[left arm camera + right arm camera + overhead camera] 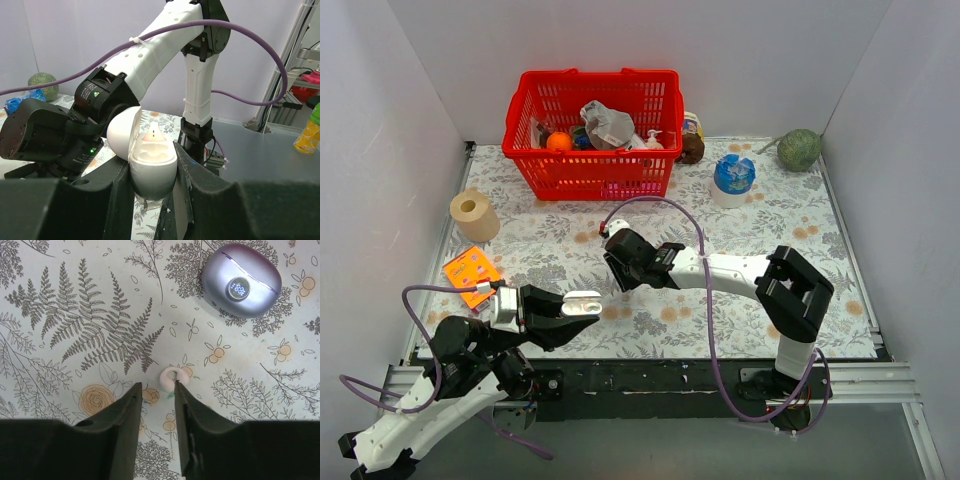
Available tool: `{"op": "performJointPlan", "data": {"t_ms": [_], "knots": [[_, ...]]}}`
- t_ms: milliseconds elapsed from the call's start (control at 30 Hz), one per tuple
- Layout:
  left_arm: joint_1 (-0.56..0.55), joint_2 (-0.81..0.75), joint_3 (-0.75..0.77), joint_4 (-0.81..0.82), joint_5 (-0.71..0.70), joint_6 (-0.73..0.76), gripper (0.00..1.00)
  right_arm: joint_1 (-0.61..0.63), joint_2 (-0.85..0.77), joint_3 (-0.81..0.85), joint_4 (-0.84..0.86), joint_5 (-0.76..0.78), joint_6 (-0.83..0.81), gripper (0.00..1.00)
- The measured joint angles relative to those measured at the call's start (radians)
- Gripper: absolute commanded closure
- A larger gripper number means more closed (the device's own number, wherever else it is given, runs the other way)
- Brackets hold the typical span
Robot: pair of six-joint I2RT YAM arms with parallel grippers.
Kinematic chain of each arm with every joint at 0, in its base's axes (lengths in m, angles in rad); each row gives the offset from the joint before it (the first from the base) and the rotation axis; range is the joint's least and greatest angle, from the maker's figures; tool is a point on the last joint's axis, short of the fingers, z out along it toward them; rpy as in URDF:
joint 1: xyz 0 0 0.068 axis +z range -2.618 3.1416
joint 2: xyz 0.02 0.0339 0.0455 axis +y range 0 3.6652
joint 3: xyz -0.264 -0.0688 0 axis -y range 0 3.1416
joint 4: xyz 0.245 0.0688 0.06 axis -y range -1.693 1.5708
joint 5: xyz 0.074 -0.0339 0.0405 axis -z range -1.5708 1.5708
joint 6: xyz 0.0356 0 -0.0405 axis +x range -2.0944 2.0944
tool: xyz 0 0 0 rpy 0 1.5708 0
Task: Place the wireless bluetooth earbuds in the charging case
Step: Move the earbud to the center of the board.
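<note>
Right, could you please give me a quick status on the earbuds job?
Left fingers shut on open white case. Right fingers open, tips at white earbud on cloth. Lavender display case beyond, not in the way.

Back centre, the red basket (590,175) stands packed, an orange (558,141) showing inside. A toilet roll (474,213) is at the left, with an orange packet (472,272) nearer. A green melon (799,149) sits in the far right corner. The floral cloth (790,215) lies underneath it all.

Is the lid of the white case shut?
No, in the left wrist view the white case, held between the left fingers, has its lid tipped back, showing the moulded inside.
</note>
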Motion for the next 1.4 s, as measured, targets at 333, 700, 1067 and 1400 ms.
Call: {"op": "performJointPlan", "data": {"t_ms": [333, 700, 1067, 1400], "knots": [[0.0, -0.008, -0.007, 0.005, 0.0, -0.019, 1.0, 0.006, 0.064, 0.013, 0.069, -0.041, 0.209, 0.99], [0.0, -0.037, -0.025, 0.005, 0.0, -0.032, 1.0, 0.005, 0.096, -0.042, 0.082, -0.05, 0.22, 0.99], [0.0, -0.023, -0.029, 0.013, 0.0, -0.037, 1.0, -0.017, 0.021, -0.136, 0.084, 0.011, 0.208, 0.99], [0.0, -0.004, -0.038, 0.013, 0.0, -0.038, 1.0, -0.009, -0.071, -0.202, 0.076, 0.031, 0.135, 0.64]]}}
